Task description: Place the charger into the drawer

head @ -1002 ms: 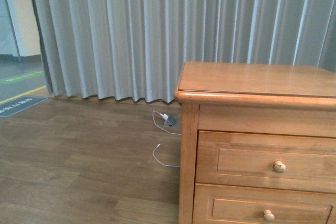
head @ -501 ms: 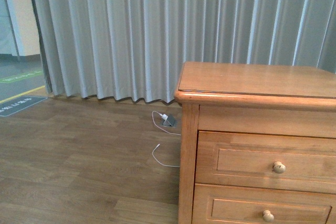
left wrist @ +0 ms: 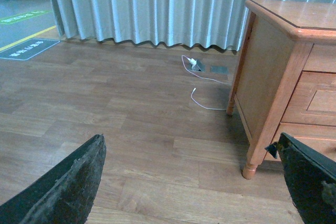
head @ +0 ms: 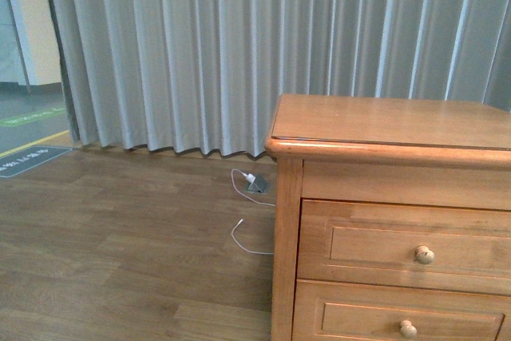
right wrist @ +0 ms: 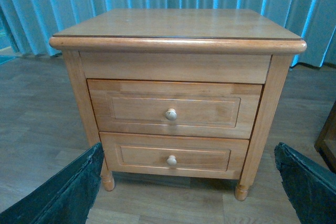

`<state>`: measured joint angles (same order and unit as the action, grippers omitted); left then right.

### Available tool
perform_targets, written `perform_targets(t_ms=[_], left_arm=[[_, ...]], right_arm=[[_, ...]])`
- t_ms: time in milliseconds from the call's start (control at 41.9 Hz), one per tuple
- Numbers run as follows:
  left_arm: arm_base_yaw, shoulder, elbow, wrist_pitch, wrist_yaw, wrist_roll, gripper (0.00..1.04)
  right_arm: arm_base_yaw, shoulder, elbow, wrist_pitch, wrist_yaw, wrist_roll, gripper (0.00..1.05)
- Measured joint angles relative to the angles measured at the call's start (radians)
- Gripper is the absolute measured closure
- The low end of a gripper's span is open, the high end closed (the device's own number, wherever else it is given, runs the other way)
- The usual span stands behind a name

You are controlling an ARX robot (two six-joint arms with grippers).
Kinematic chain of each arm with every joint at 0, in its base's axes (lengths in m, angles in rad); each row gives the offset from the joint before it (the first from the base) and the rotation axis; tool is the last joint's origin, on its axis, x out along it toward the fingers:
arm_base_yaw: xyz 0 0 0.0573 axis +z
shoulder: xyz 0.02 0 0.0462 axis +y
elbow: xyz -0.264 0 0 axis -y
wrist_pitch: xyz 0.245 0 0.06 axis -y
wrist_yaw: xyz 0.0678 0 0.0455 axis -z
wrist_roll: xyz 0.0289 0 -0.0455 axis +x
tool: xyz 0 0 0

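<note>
while both arms hang clear of the nightstand (right wrist: 178, 93):
left gripper (left wrist: 189, 182): jaws spread, empty
right gripper (right wrist: 184, 187): jaws spread, empty
drawer (right wrist: 174, 107): upper, closed, round knob (right wrist: 171, 114)
charger: on the floor beside the nightstand

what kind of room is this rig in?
Probably an indoor test or demo room dressed like a bedroom, not a real home. A wooden nightstand with two closed drawers stands on wood-look flooring, grey floor-length curtains line the wall, and floor marking tape shows beyond.
</note>
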<state>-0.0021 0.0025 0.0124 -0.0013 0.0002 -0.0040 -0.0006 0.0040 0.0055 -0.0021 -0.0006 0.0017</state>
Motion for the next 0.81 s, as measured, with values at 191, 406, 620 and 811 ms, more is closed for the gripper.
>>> perform_targets(t_ms=[191,406,620,811], left_arm=[[0.0,0.0,0.0,0.0,0.0,0.0,0.06],[0.0,0.0,0.0,0.0,0.0,0.0,0.06],[0.0,0.0,0.0,0.0,0.0,0.0,0.06],[0.0,0.0,0.0,0.0,0.0,0.0,0.06]], right_arm=[[0.0,0.0,0.0,0.0,0.0,0.0,0.08],[0.0,0.0,0.0,0.0,0.0,0.0,0.08],[0.0,0.0,0.0,0.0,0.0,0.0,0.08],[0.0,0.0,0.0,0.0,0.0,0.0,0.08]])
